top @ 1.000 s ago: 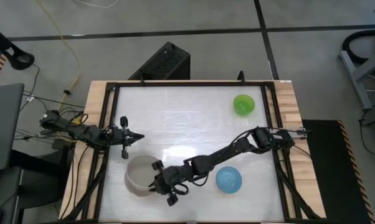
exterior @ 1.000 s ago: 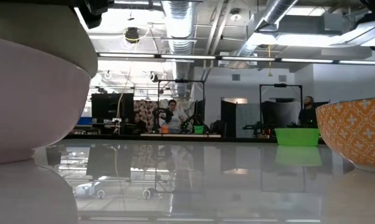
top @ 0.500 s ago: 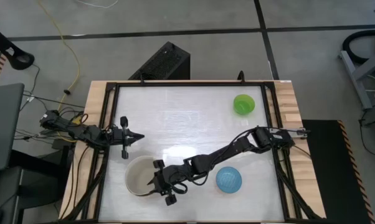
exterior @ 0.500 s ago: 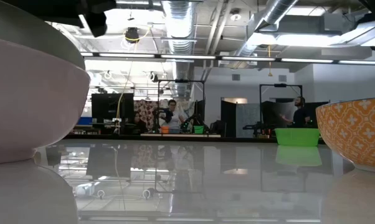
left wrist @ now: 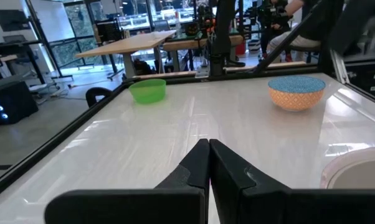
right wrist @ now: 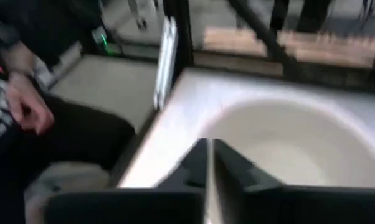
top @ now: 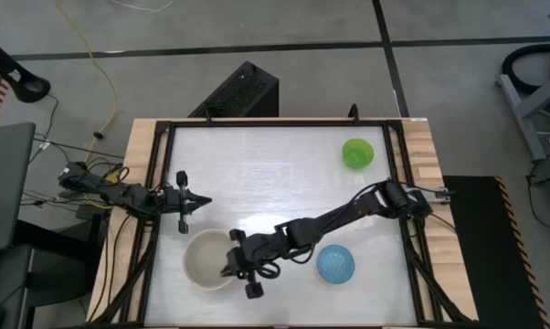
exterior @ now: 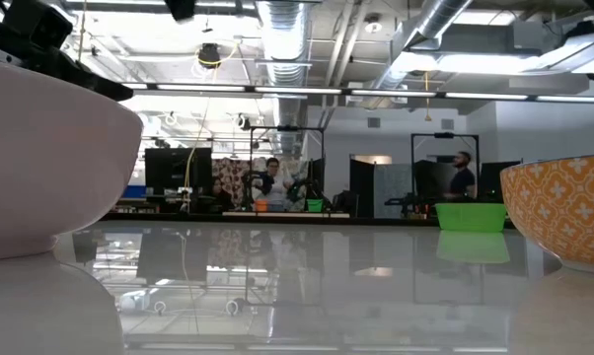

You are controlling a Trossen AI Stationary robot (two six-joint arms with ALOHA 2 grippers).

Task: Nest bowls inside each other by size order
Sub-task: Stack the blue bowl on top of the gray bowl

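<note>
Currently the cream-white bowl [top: 207, 259] sits near the table's front-left, round, smooth plastic, with a pale hollow interior seen from above; whether another bowl sits nested in it cannot be told. Light blue bowl [top: 335, 264] rests front-right of centre, well apart from it; its inside is blue with a fine pattern, its outer wall orange with white motifs in the low view. Bright green bowl [top: 357, 153] stands alone near the far-right corner. Right gripper [top: 236, 266] hangs at the cream-white bowl's right rim, its arm stretched diagonally across the table, fingers closed together on nothing in its wrist view. Left gripper [top: 200, 200] waits at the left edge, just behind the cream-white bowl, fingers likewise pressed shut. Table [top: 275, 183] top is glossy white and reflective, framed by black rails with wood strips outside. Wide bare surface lies across the centre and far-left. Beyond: workshop benches, monitors, people standing.
</note>
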